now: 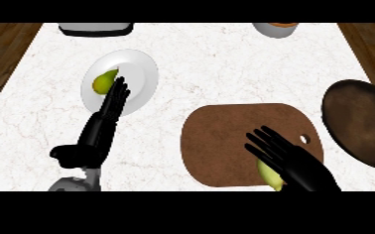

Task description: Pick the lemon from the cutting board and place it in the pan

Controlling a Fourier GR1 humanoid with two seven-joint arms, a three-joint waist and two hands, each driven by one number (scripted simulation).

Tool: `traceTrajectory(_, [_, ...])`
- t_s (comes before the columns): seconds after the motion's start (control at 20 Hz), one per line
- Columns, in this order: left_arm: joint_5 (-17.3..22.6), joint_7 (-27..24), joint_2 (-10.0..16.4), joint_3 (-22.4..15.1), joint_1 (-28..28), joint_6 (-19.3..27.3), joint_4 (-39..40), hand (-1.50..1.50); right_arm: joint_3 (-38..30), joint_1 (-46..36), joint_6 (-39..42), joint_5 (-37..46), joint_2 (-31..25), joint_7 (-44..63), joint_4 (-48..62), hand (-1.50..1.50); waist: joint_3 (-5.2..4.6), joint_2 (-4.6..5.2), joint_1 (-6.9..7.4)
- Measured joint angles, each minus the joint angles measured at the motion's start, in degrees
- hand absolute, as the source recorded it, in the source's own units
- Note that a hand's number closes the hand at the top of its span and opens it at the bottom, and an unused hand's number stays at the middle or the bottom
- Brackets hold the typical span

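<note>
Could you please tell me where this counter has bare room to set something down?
The widest bare marble lies between the plate, the cutting board and the far edge. A narrow strip separates board and pan. Crowded: the board's near end, where the right hand partly covers the lemon, and the plate under the left hand.

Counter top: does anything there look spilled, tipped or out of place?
Nothing is spilled or tipped. The one odd thing: the left hand lies with straight fingers over the white plate, beside a green fruit, far from the lemon partly under the right hand.
</note>
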Motion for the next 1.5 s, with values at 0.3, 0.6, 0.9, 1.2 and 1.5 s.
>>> traceTrajectory(0.3, [-1.09,-1.54,-1.25,0.96,0.03,-1.01,1.73,0.00,0.20,-5.29,0.29,5.69,0.27,-0.02,5.60,1.50,-0.75,-0.35,0.03])
traceTrajectory(0.6, [-1.34,-2.39,-1.43,1.50,0.96,-2.57,1.74,0.00,0.56,-6.74,-3.70,10.58,1.07,-0.60,7.37,1.50,-1.15,-0.59,0.01])
traceTrajectory(0.9, [-1.59,-2.39,-1.81,2.11,1.62,-2.88,1.32,0.00,-1.63,-7.60,-9.00,9.62,1.57,-4.11,9.53,1.50,-1.20,-0.60,0.01])
traceTrajectory(1.2, [-2.06,-2.19,-2.27,2.63,1.09,-2.63,1.87,0.00,-4.94,-5.42,-14.59,1.82,2.79,-8.94,6.00,1.50,-0.34,-0.20,-0.35])
traceTrajectory(1.5, [-2.22,-2.09,-2.11,3.24,1.79,-2.10,1.56,0.00,-12.32,-1.11,-11.46,1.27,10.07,10.08,5.06,1.50,-0.33,-0.13,-1.86])
